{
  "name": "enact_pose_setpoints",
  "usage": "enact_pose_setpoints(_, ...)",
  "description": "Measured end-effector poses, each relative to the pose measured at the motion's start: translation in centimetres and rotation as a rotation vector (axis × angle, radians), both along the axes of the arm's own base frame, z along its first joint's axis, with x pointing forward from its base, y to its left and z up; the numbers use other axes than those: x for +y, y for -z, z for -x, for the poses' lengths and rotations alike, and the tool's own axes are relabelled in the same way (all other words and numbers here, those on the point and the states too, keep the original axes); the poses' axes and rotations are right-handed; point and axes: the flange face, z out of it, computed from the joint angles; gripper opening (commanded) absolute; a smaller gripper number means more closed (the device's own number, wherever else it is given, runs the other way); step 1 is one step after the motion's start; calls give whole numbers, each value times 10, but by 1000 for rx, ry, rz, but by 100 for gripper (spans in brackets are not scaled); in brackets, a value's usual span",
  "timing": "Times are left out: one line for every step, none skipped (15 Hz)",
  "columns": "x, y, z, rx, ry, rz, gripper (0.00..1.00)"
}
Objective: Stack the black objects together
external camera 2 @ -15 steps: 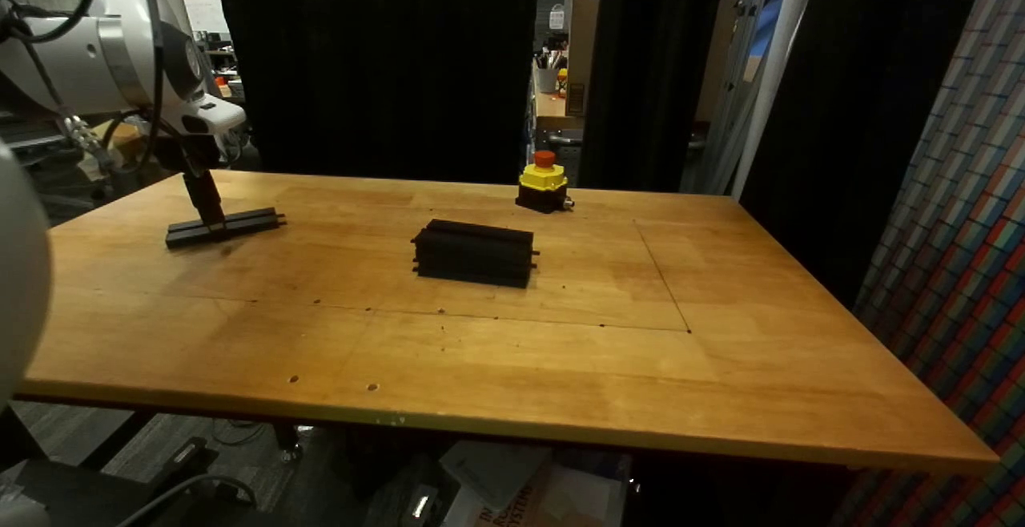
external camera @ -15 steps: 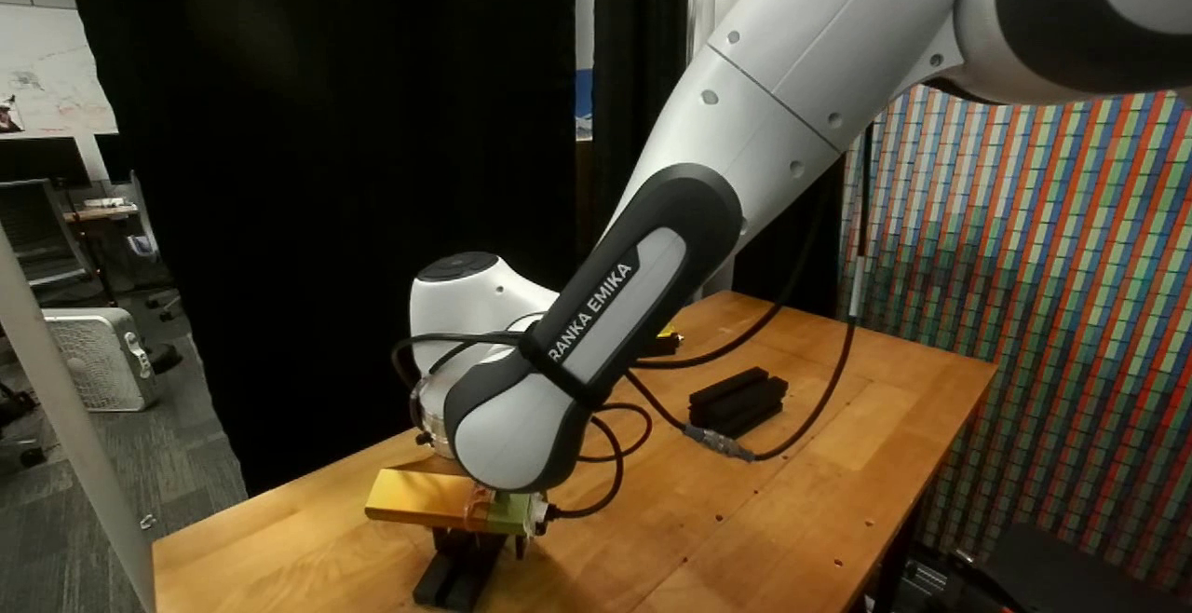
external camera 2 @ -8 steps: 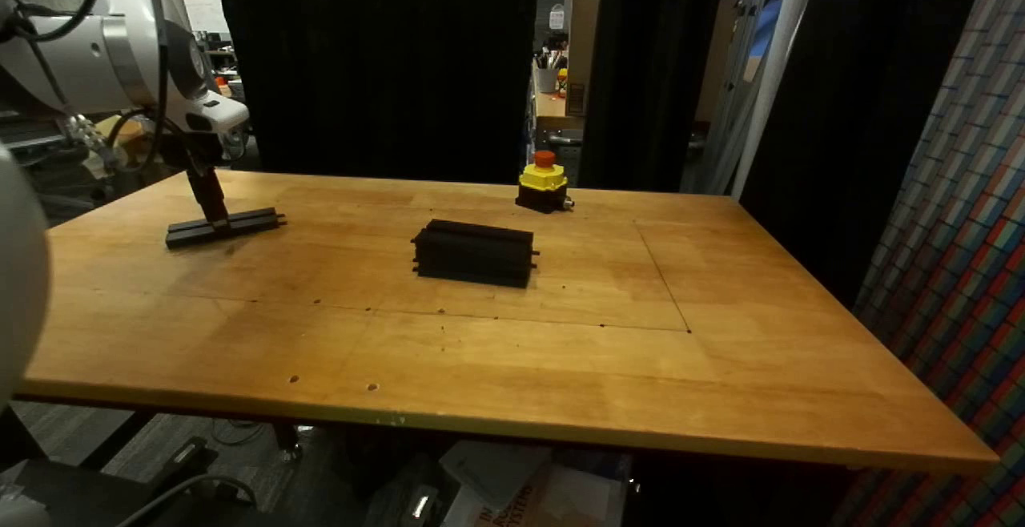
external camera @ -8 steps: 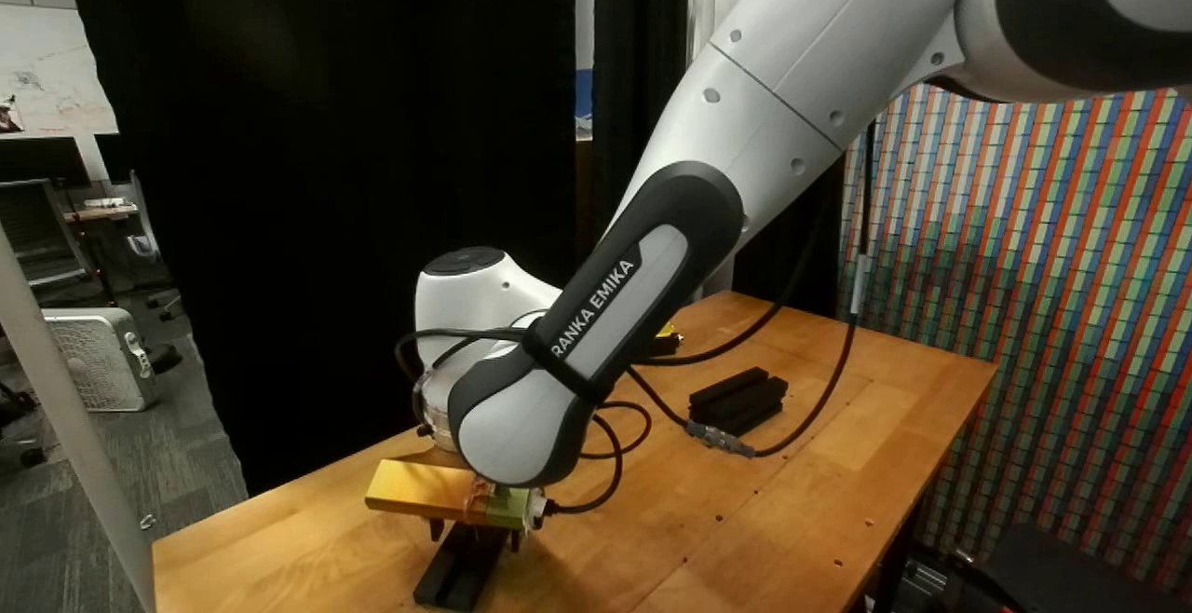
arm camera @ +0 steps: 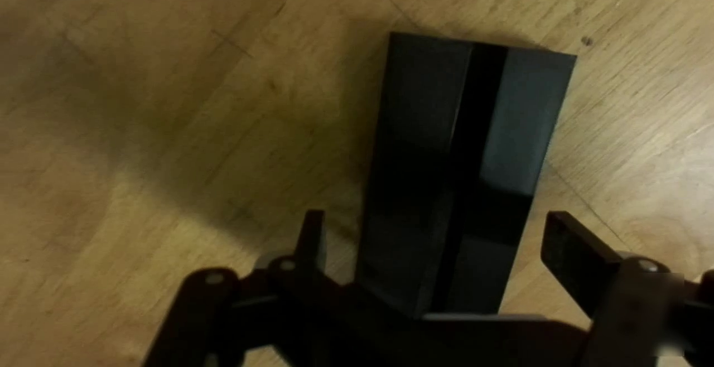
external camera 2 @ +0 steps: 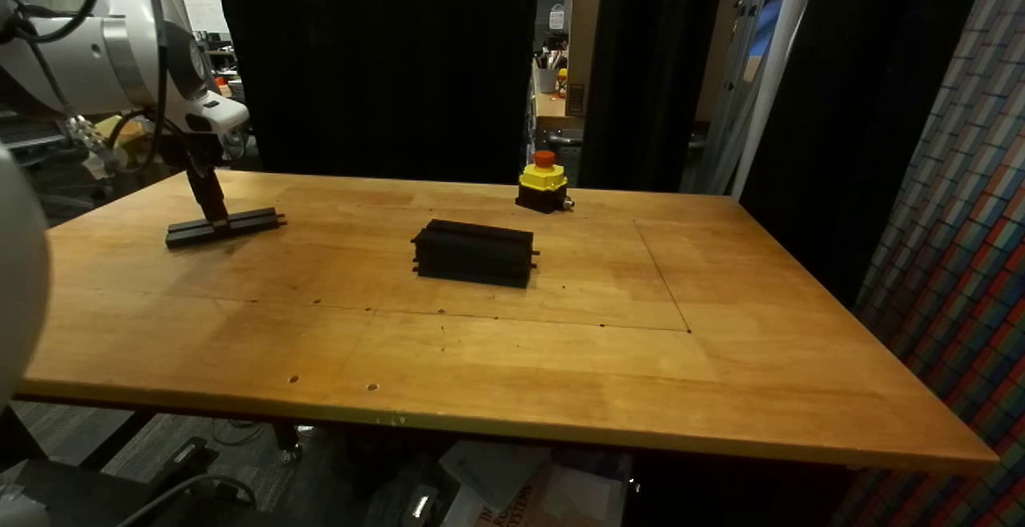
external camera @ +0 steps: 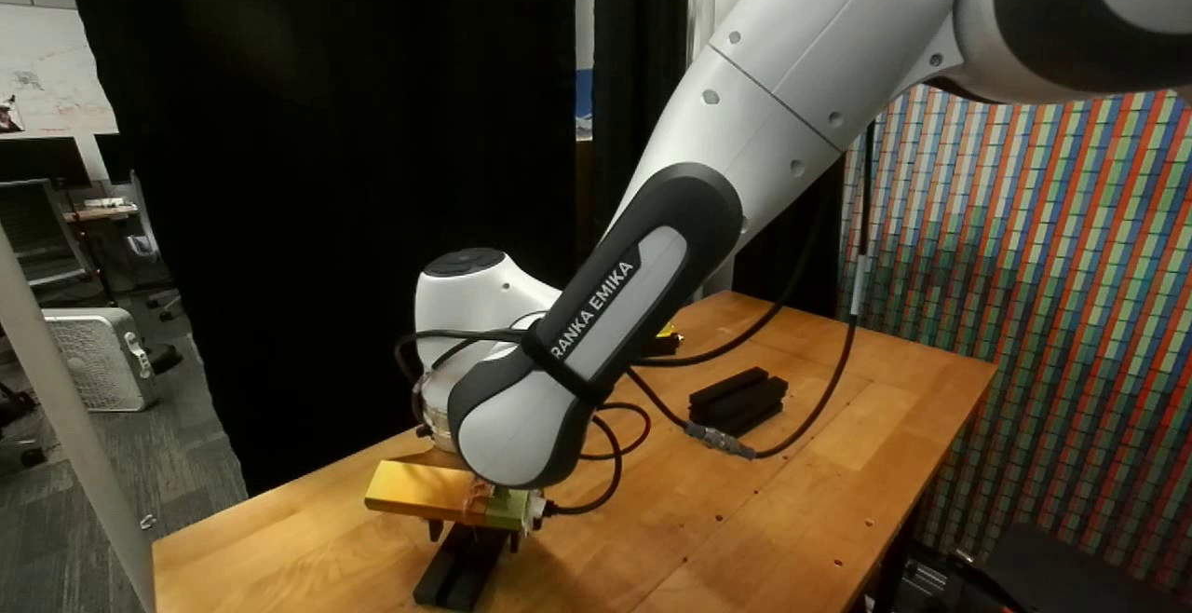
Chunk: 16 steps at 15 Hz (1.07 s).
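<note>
Skew may result if I close my fingers, which stand wide apart, gripping nothing, astride the lone bar on the table, because one finger touching first could twist it and spoil its fit on the stack.

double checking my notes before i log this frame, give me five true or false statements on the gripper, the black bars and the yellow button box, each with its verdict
1. In the wrist view, the gripper is open, one jaw to each side of the lone black bar. True.
2. The lone black bar stands on end. False: it lies flat on the table.
3. The black stack is apart from the yellow button box. True.
4. The lone black bar sits on the black stack. False: the two are apart in both exterior views.
5. The yellow button box has a red top. True.
</note>
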Motion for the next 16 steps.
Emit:
enact_pose_setpoints(0, 1, 0, 1, 0, 1, 100)
enact_pose_setpoints(0, 2, 0, 3, 0, 2, 100)
enact_pose_setpoints(0, 4, 0, 4, 0, 2, 100)
enact_pose_setpoints(1, 5, -1, 6, 0, 3, 100)
enact_pose_setpoints(1, 7, -2, 6, 1, 3, 100)
enact_pose_setpoints(2, 8, -2, 7, 1, 3, 100)
enact_pose_setpoints(2, 9, -3, 9, 1, 4, 97)
enact_pose_setpoints(2, 10, -4, 10, 1, 5, 74)
enact_pose_setpoints(2, 11, -4, 13, 1, 10, 72)
enact_pose_setpoints(3, 11, -5, 17, 1, 18, 70)
enact_pose_setpoints(3, 11, -5, 23, 1, 28, 61)
enact_pose_setpoints(3, 11, -4, 32, 0, 43, 54)
enact_pose_setpoints(3, 11, -4, 36, -2, 51, 48)
enact_pose_setpoints(3, 7, -5, 36, -1, 54, 45)
enact_pose_setpoints(3, 5, -6, 37, -1, 59, 45)
enact_pose_setpoints(1, 6, -7, 40, 2, 63, 45)
